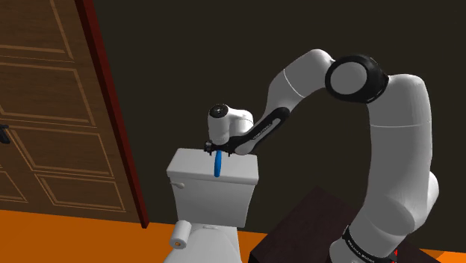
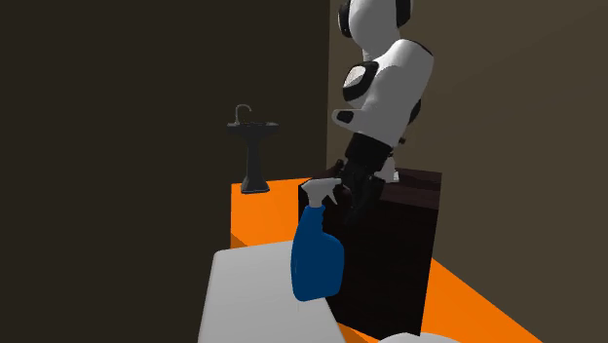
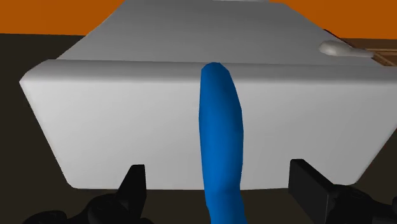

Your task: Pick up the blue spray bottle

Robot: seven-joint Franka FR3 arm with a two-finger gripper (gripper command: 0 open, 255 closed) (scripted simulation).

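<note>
On the white tank (image 1: 196, 178) stands a blue, white-headed spray bottle (image 2: 317, 259)

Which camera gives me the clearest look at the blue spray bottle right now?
The second exterior view: the blue spray bottle shows whole there, side on, with its white trigger head. The shoulder view gives just a thin blue sliver under the gripper. The wrist view gives its body between open fingers that don't touch it.

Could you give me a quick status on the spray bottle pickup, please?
Gripper open, straddling the blue spray bottle, not touching. Bottle upright on the toilet tank. Nothing in the way.
</note>
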